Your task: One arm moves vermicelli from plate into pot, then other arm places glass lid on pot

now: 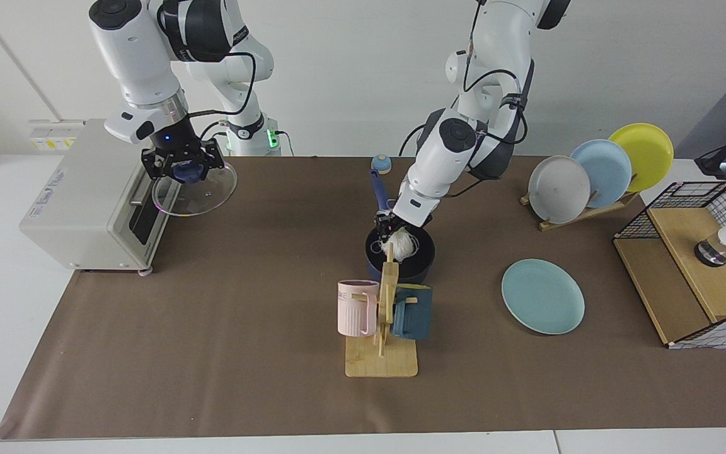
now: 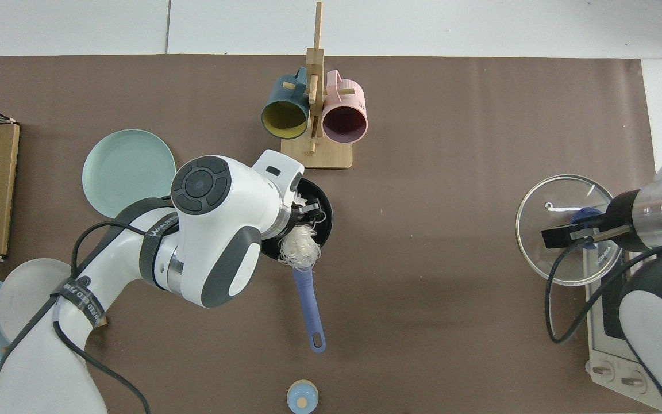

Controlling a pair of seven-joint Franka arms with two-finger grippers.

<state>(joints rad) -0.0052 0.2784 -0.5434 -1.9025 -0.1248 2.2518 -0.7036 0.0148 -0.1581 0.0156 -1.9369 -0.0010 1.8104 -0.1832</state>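
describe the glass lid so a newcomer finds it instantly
Find the grey oven-like box at the table's end. Just beside it the right gripper holds the glass lid in the air by its blue knob. It is the only clear round disc; the plates are opaque.

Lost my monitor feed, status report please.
Left end effector over dark navy saucepan, shut on white vermicelli clump. Right end effector holds clear glass lid aloft near toaster oven. Path clear.

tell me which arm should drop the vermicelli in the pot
Left. Its gripper holds the vermicelli over the pot; the right gripper is far off, holding the lid.
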